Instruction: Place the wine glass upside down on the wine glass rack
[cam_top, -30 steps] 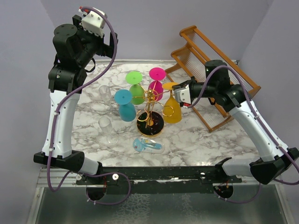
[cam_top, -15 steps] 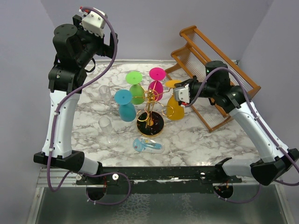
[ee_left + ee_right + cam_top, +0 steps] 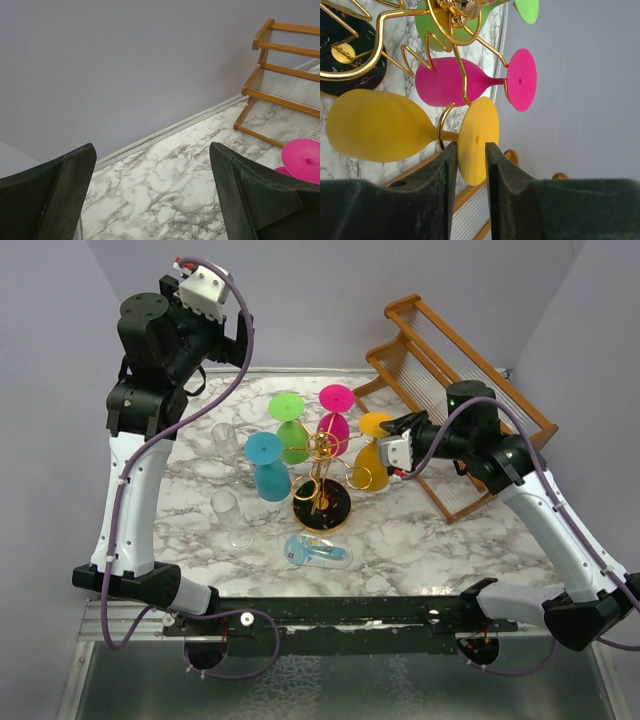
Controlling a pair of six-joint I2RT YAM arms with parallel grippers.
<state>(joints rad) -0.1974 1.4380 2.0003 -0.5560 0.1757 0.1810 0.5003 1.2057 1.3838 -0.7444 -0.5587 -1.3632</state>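
Smooth white-and-grey marbling with a soft sheen covered the counter (image 3: 440, 540). The wine glass rack (image 3: 321, 502) was polished gold metal wire on a glossy black base. The yellow wine glass (image 3: 380, 125), at the rack's 2 o'clock, and the pink glass (image 3: 450, 82), at 12 o'clock, looked opaque and matt. Clear, shiny glasses (image 3: 232, 518) stood at 9 o'clock. The wooden rack (image 3: 450, 380) was smooth orange-brown. The right claw (image 3: 471, 152) had matt black, finely grained pads (image 3: 440, 195).
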